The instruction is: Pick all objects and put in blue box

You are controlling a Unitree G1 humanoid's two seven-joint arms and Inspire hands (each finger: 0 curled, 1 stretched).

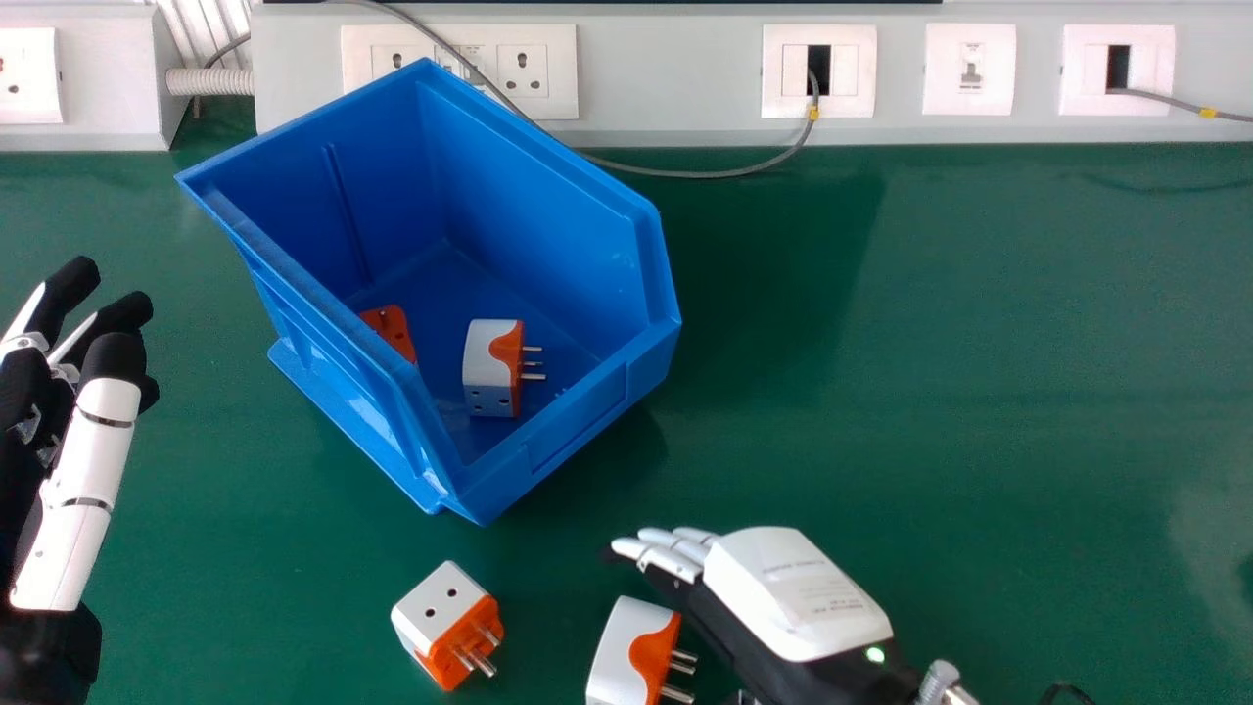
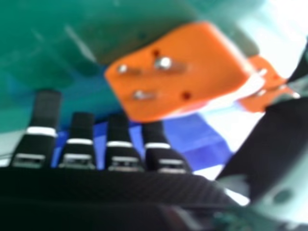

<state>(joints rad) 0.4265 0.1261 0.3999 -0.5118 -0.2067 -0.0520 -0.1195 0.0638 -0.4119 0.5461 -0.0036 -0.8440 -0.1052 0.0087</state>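
The green table point(image 1: 930, 392) extends beneath the work, with a socket panel point(image 1: 666, 78) along its far side, well beyond the fingers of both hands. The box point(image 1: 587, 411) stands on it, past the right fingertips and toward the left; a plug inside point(image 1: 487, 367) and an orange piece point(image 1: 392, 328) are noted within its walls.

The left hand point(image 1: 98, 411) is at the head view's left side, its fingers relaxed and holding nothing, well apart from the loose plugs. The right hand point(image 1: 783, 597) is low in the head view, its fingers point(image 1: 666, 563) extended, released and empty, pointing leftward and slightly away from the robot.

Two plugs await collection. The near plug point(image 1: 619, 651) sits just beside the right hand, on its thumb side, left of the palm and nearer the robot than the fingertips. Its visible length runs across the line of the fingers, and its pins face the hand; contact cannot be told. The far plug point(image 1: 440, 612) lies farther left of the same fingertips, tilted, pins toward the near plug.

In this inspector's judgement, the near plug is the likely next pick and the right hand the proper one; the palm should come round the body, clear of the pins, before closing.
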